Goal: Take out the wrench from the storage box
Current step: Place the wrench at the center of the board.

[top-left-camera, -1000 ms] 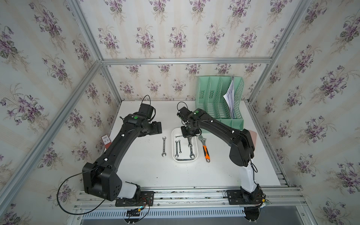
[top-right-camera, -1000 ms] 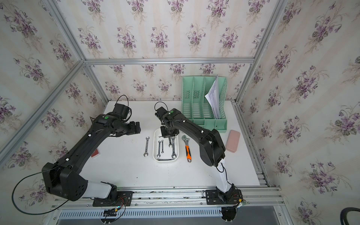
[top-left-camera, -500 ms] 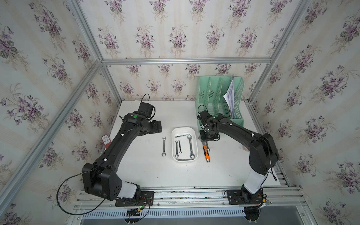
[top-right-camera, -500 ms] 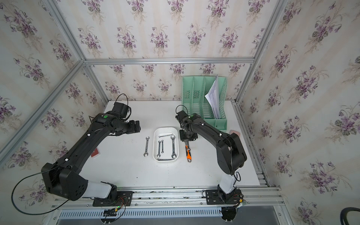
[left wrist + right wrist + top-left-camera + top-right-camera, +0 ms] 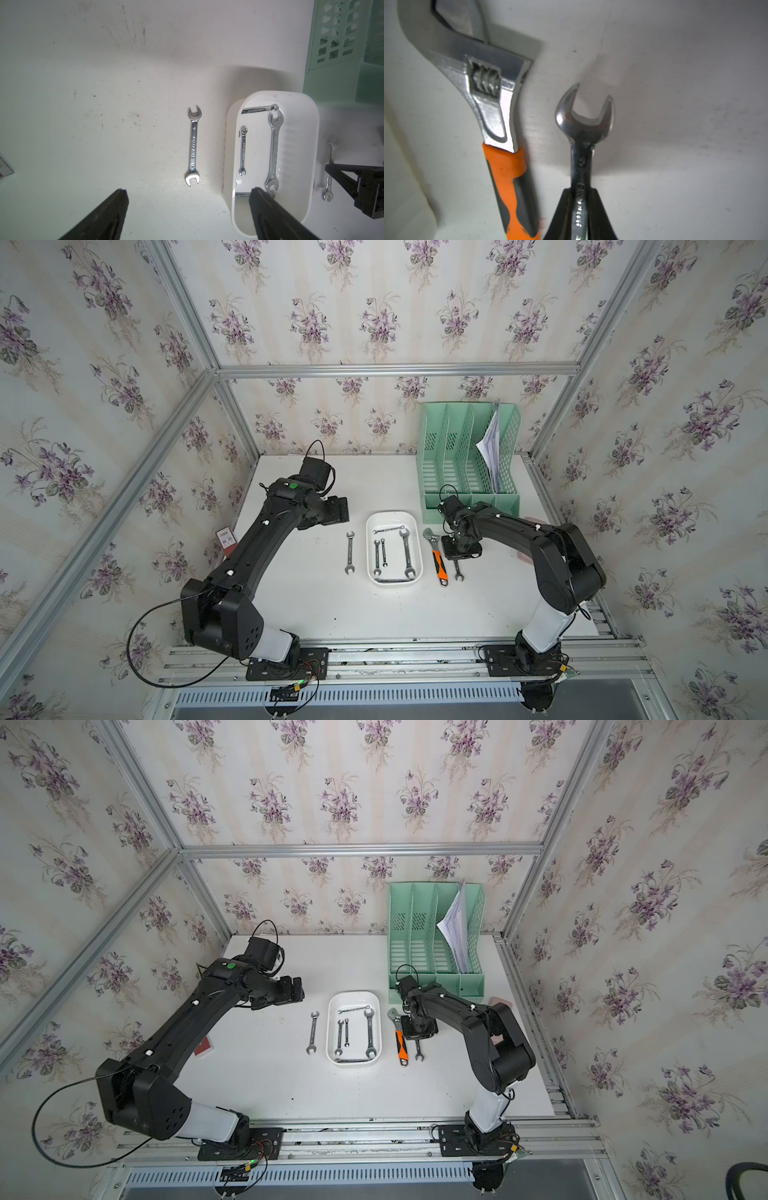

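**Small wrench clear of the box, in the right claw**

We see the right claw [image 5: 580, 194] pinched narrow on the shank of the small wrench [image 5: 584, 122], whose open head sticks out past the fingertips. The pair sits low over the table [image 5: 311, 614], outside the box [image 5: 368, 549] and on its right side. We cannot tell whether the small wrench touches the table. Between it and the box lies the adjustable wrench [image 5: 437, 558], orange handle toward the arm bases. It is just beside the small wrench and roughly parallel to it, with a gap between the two.

The box stands mid-table with five wrenches [image 5: 407, 553] inside: one across the far end, one across the near end, and three lengthwise between them. A loose wrench [image 5: 193, 146] lies on the table just left of the box, parallel to its long wall.

The left claw [image 5: 189, 190] is spread wide and holds nothing. It hangs above the table on the left, looking down on the loose wrench and the box. The green rack [image 5: 432, 456] stands at the far right, behind the right arm's wrist.
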`<state>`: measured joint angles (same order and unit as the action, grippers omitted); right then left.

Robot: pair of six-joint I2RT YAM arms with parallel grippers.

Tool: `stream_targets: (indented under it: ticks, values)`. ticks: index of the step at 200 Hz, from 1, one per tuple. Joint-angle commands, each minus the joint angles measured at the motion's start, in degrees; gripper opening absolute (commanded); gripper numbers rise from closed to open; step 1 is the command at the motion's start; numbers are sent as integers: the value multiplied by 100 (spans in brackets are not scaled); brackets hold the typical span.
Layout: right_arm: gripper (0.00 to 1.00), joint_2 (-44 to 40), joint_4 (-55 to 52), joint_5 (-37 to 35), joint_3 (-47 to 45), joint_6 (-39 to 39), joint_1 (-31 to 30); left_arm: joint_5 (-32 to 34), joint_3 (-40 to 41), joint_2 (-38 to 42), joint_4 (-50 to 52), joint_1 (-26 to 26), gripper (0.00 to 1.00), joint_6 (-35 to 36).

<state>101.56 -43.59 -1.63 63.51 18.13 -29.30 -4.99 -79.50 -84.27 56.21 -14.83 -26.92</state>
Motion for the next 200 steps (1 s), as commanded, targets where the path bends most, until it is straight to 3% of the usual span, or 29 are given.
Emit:
stream_targets:
  ticks: [1,178,192,200]
  values:
    - [0,30,244,-5,-14,-25,21,15,-65,6,137,-21,96,-33]
    - [0,-21,345,128,-269,261,31,61,-91,55,191,-144,96,-116]
    - [20,-61,294,128,-218,273,30,59,-107,57,181,-160,96,-134]
    - [27,-84,234,115,-173,284,30,50,-110,88,155,-171,96,-146]
